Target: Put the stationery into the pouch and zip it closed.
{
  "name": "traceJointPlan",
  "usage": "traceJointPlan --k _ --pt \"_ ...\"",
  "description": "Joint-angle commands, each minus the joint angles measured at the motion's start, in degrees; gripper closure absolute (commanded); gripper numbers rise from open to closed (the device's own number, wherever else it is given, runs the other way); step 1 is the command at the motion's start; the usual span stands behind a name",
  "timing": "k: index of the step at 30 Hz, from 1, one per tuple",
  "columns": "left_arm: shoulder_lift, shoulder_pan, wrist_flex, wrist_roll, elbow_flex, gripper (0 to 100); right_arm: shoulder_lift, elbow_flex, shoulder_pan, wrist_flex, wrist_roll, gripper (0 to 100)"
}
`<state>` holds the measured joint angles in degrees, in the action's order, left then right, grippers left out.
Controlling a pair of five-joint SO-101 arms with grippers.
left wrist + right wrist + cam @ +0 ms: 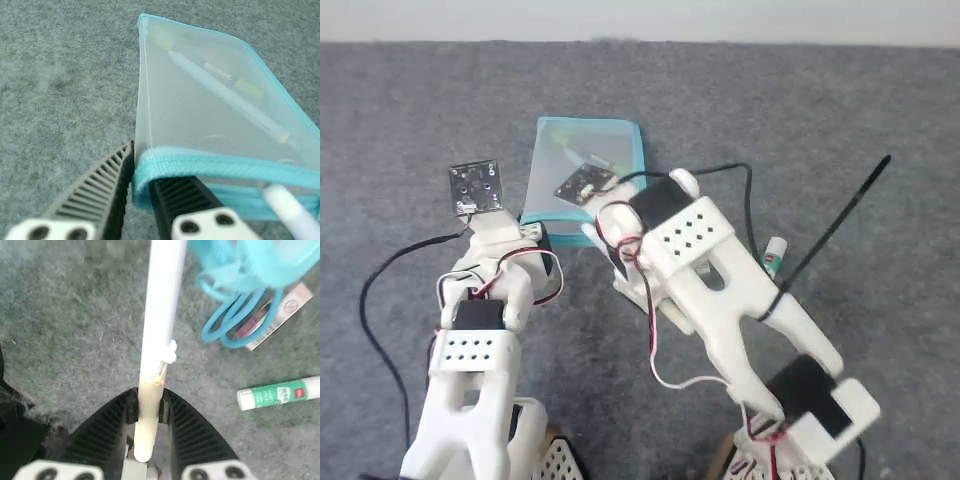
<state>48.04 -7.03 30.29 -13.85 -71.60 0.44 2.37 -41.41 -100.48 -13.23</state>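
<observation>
- The left gripper point(141, 170) is seen closed to a narrow pinch on the near corner of the pouch point(588, 160). The teal zip edge point(225, 167) is clamped between its two ribbed fingers.
- The pouch is laid on the grey mat point(410, 120) just ahead of both arms. Its long axis runs away from them and its mouth is turned toward them. A pen-like item can be made out through the clear wall.
- The white pen point(157, 315) is held near its rear end by the right gripper point(148, 402), with the fingers drawn snugly against the barrel. Its long axis points straight out from the fingers toward the pouch mouth, and its tip is found right at the zip edge. Whether the tip has passed between the two lips cannot be told.
- The coming push is judged to turn on that line. The pen would have to be driven along its own axis, through the mouth and down the pouch's length.
- A glue stick point(775, 255) is left on the mat to the right, nearest the right arm, with a flat packet point(280, 310) near it.
</observation>
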Motion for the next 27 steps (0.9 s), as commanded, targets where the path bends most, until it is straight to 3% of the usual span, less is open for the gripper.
traceJointPlan --k 1,9,20,27 --pt "0.0 0.09 -1.76 -0.18 0.75 99 3.74 8.88 -0.13 -2.24 -0.62 99.2" --pt "0.44 5.89 -1.85 1.85 -1.45 99 20.62 28.75 0.22 -2.42 1.41 99.2" --pt "0.44 6.24 -1.85 4.22 -1.54 99 28.53 48.44 6.2 -2.07 7.47 98.4" --pt "0.44 6.24 -1.85 4.22 -1.63 99 28.18 49.14 6.2 -2.24 7.47 76.9"
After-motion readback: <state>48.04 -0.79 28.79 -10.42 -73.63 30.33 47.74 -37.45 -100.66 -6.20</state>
